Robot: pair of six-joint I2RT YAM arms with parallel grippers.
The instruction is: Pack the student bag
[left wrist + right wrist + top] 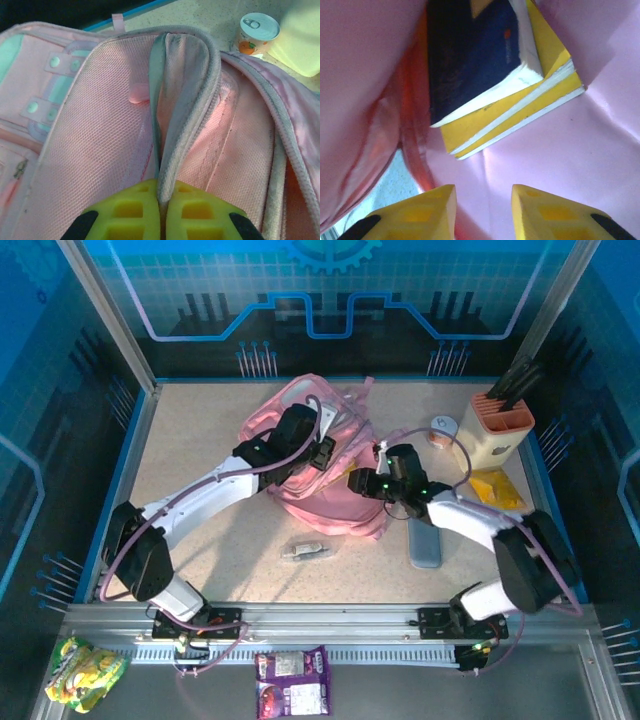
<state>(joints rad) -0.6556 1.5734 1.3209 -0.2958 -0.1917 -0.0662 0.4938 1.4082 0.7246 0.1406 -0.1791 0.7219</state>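
Mid-counter (pixel 190 460), toward the back wall, the large soft pink fabric student bag (pixel 300 405) lay slumped, with both our arms on it.

Left tool (pixel 161 189): clenched on the grey-piped rim of the bag's mesh-lined flap, holding the mouth up.

Right tool (pixel 482 194): released, jaws apart, nothing between them, reaching into the pink lining. Ahead of it inside we saw a dark blue softcover book (pixel 470 55) lying on a stack of yellow-covered books (pixel 525 112), touching, corners skewed.

Outside the bag on the counter:
- a flat grey-blue case (pixel 424 542) just beside the right arm
- a small clear-wrapped packet (pixel 305 551) near the front
- a flat yellow item (pixel 497 490), a drink can with an orange print (pixel 257 32) and a cream-and-orange holder of dark utensils (pixel 497 428) on the right side

Our read: books were in, and loose items were probably left to load.

Risks we flagged:
- Left grip was on thin piping and fabric only. If that slid out, the flap would drop onto the right tool and close the mouth.
- The bag was soft and unanchored. If the right tool caught the lining on the way out, it would drag the whole bag and maybe tip the books back toward the opening.
- Pulling the flap harder could shove the bag into the can, which stood near it.
- The right arm's pink cable (pixel 462 455) looped close to the holder, so a wide swing could snag it.
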